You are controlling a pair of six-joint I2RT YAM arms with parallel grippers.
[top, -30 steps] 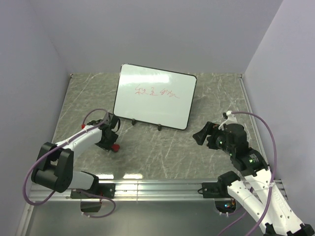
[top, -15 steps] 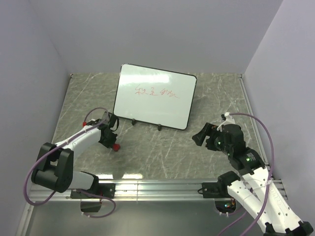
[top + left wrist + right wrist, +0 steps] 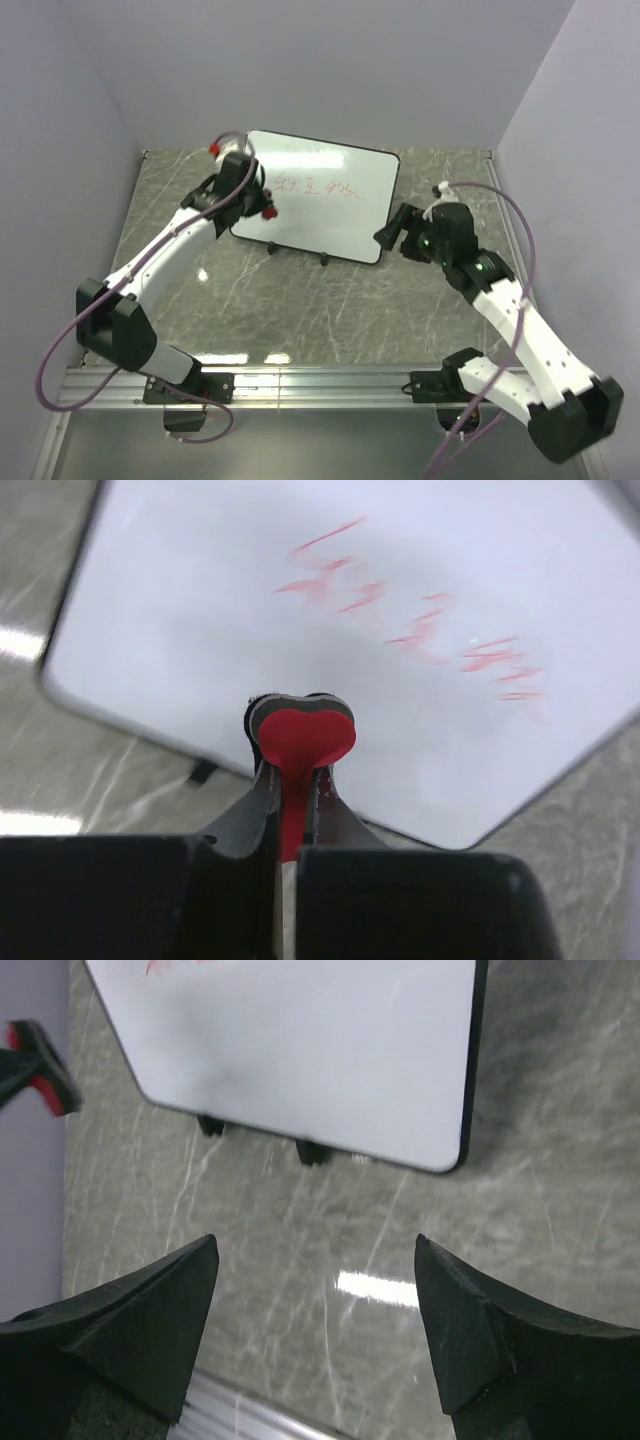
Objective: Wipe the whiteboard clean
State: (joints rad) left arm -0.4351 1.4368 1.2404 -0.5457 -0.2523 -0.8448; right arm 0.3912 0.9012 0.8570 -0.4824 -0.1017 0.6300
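Whiteboard [image 3: 315, 210] standing tilted on small black feet [image 3: 324, 259] toward the far side of the grey, marble-patterned tabletop [image 3: 300, 315]. Red writing [image 3: 322, 187] crosses the upper middle of its white face.

Left hand [image 3: 258, 200]: clenched on a red-and-black eraser [image 3: 300, 738], which sticks out past the fingertips. In the top view the hand is raised in front of the board's left part, and the eraser overlaps the board face. In the left wrist view the board fills the field directly ahead of the hand, with the writing ahead and to the right of the eraser. Whether the eraser touches the board cannot be told from either view.

Right hand [image 3: 390, 232]: released, its two fingers [image 3: 150, 1310] spread wide with nothing between them. It sits just beside the board's right edge, near the lower right corner. In the right wrist view that corner and the two feet lie ahead of the hand, with bare tabletop between the fingers. The left hand's eraser shows far to the left of the right hand, at the edge of that view.
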